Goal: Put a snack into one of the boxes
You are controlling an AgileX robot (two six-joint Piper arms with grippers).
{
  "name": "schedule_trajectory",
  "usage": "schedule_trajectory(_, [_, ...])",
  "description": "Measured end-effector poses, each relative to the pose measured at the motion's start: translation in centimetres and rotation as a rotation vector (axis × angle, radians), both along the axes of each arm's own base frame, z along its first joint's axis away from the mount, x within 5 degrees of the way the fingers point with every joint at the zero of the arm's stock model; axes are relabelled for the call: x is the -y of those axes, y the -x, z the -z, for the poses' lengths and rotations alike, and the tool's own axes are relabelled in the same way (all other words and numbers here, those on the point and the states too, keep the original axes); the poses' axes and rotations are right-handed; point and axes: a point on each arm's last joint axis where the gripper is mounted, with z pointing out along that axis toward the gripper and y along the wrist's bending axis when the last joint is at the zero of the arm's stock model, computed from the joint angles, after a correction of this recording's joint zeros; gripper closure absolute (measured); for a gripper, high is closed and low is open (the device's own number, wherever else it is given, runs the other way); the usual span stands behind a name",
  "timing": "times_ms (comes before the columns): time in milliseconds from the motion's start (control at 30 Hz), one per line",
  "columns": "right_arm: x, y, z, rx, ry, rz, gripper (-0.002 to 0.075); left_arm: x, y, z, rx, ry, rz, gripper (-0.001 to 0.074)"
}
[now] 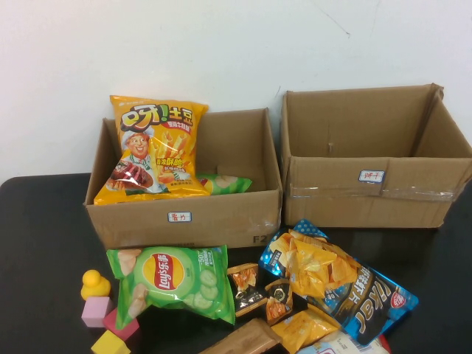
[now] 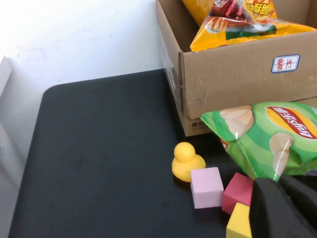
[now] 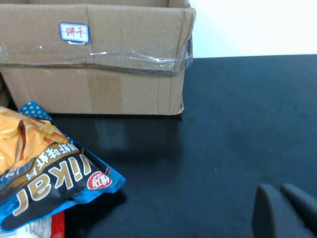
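Note:
Two open cardboard boxes stand at the back of the black table. The left box (image 1: 184, 217) holds a yellow fries bag (image 1: 151, 151) and a green bag (image 1: 223, 183). The right box (image 1: 376, 195) looks empty. In front lie a green Lay's bag (image 1: 173, 284), a blue-and-yellow snack bag (image 1: 343, 284) and small packets (image 1: 258, 295). Neither gripper shows in the high view. My left gripper (image 2: 277, 182) is shut and empty, close to the Lay's bag (image 2: 270, 139). My right gripper (image 3: 278, 188) is shut and empty over bare table, right of the blue bag (image 3: 44, 178).
A yellow duck (image 1: 94, 284) and pink (image 1: 96, 311), red (image 1: 118, 324) and yellow (image 1: 110, 343) foam blocks sit at the front left, beside the left gripper. More wrapped snacks (image 1: 243, 341) lie at the front edge. Bare table (image 3: 247, 124) lies right of the right box.

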Motion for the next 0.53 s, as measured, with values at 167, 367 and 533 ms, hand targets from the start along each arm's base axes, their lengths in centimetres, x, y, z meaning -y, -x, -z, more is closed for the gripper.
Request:
schedule_trajectory(167, [0.00, 0.00, 0.00, 0.000, 0.000, 0.000, 0.0727, 0.00, 0.00, 0.00, 0.000, 0.000, 0.000, 0.0736])
schedule_trajectory(367, [0.00, 0.00, 0.00, 0.000, 0.000, 0.000, 0.0727, 0.00, 0.00, 0.00, 0.000, 0.004, -0.001, 0.0736])
schedule_trajectory(533, [0.00, 0.00, 0.00, 0.000, 0.000, 0.000, 0.0727, 0.00, 0.00, 0.00, -0.001, 0.009, -0.003, 0.0736])
